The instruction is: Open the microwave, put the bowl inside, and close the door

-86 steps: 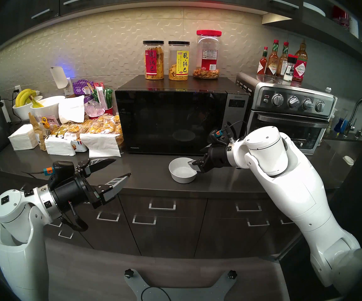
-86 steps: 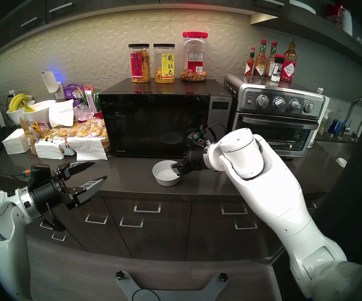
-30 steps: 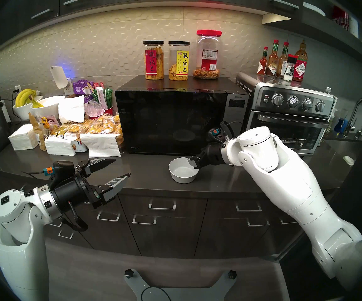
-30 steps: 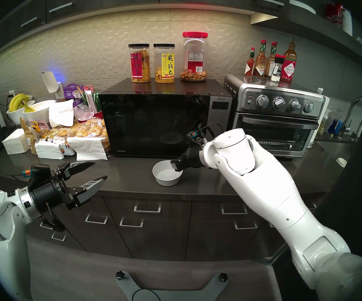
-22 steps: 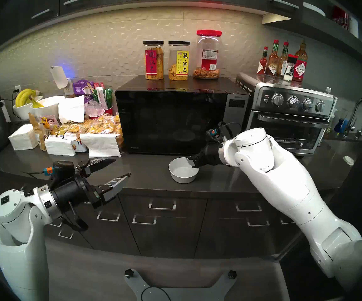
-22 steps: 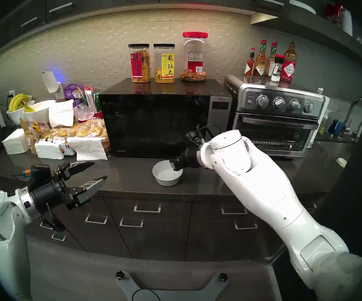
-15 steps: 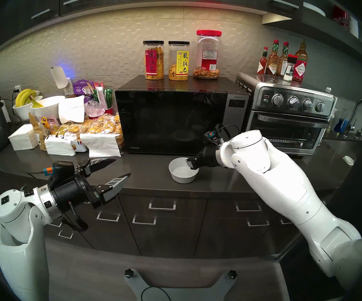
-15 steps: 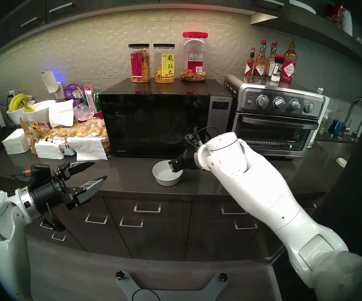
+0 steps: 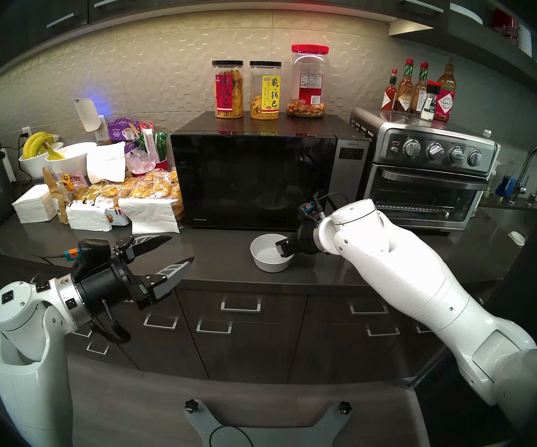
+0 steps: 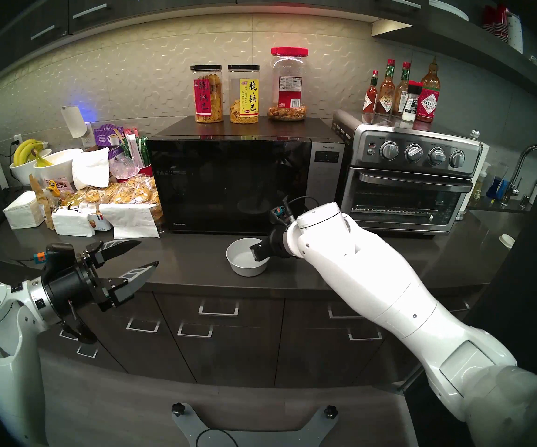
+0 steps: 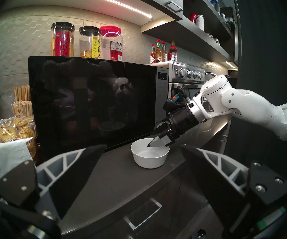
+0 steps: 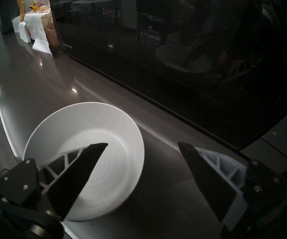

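The black microwave (image 9: 254,182) stands at the back of the counter, its glossy door (image 9: 228,165) shut. In front of it the small white bowl (image 9: 268,257) sits empty on the countertop. My right gripper (image 9: 284,248) is open and tilted down over the bowl's right rim. In the right wrist view one finger (image 12: 80,173) hangs inside the bowl (image 12: 87,130), and the other finger (image 12: 206,178) stands outside it over the counter. My left gripper (image 9: 181,248) hovers open and empty at the counter's front left, well apart from the bowl (image 11: 148,158).
A steel toaster oven (image 9: 428,178) stands right of the microwave, with sauce bottles (image 9: 422,91) on top. Three snack jars (image 9: 264,90) sit on the microwave. Snack packs and napkins (image 9: 151,194) and bowls with bananas (image 9: 41,152) crowd the left. A small white lid (image 9: 517,238) lies far right.
My right arm has swung left and lower, bringing its open gripper further over the bowl's right rim. The bowl, the door and my left arm have not moved.
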Controlling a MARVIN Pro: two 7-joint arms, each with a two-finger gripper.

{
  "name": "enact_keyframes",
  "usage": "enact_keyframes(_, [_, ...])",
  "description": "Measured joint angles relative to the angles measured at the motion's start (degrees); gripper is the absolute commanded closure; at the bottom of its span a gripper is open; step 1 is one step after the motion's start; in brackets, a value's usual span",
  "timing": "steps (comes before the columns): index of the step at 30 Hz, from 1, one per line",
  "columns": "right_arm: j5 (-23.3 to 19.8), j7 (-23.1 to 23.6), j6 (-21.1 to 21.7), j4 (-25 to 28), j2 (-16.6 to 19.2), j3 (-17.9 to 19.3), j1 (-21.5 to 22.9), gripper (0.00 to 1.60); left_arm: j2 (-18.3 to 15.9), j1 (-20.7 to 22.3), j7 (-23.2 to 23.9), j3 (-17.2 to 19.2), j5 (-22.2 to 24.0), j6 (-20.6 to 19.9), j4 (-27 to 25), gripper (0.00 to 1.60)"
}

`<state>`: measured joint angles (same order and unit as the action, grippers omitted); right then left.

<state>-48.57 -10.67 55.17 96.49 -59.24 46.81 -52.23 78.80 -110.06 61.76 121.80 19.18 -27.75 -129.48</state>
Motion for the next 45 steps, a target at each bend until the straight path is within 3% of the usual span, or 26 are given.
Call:
enact_keyframes(13, [-10.0, -9.1, 0.0, -0.5, 1.5, -4.8, 3.1, 0.0, 0.1, 0.0, 0.1, 0.0, -0.1, -0.1, 0.0, 0.0])
enact_keyframes(15, [-12.0, -10.7, 0.0, -0.5, 1.8, -5.8, 3.7, 0.12, 0.1, 0.0, 0.1, 0.0, -0.1, -0.1, 0.0, 0.0])
enact_keyframes(16, [-13.1, -11.6, 0.0, -0.5, 2.0, -6.3, 4.0, 0.34, 0.1, 0.0, 0.1, 0.0, -0.1, -0.1, 0.0, 0.0])
enact_keyframes(17, [-13.6, -12.0, 0.0, -0.5, 2.0, -6.5, 4.2, 0.44, 0.1, 0.0, 0.1, 0.0, -0.1, -0.1, 0.0, 0.0])
enact_keyframes(18, [-14.8, -13.0, 0.0, -0.5, 2.2, -7.1, 4.6, 0.73, 0.1, 0.0, 0.1, 0.0, -0.1, -0.1, 0.0, 0.0])
enact_keyframes(21, [-17.2, -14.9, 0.0, -0.5, 2.5, -8.2, 5.3, 1.02, 0.1, 0.0, 0.1, 0.0, -0.1, -0.1, 0.0, 0.0])
enact_keyframes(24, [-19.8, -16.9, 0.0, -0.6, 2.7, -9.5, 6.2, 1.6, 0.1, 0.1, 0.1, 0.0, -0.1, -0.1, 0.0, 0.0])
enact_keyframes(34, [-26.5, -21.9, -0.1, -0.7, 3.3, -12.3, 9.1, 1.6, 0.1, 0.1, 0.1, 0.1, -0.1, -0.2, 0.0, 0.0])
enact_keyframes(45, [-30.5, -23.2, -0.1, -1.3, 5.1, -12.4, 10.7, 1.6, 0.2, 0.1, 0.2, 0.1, -0.2, -0.2, 0.0, 0.0])
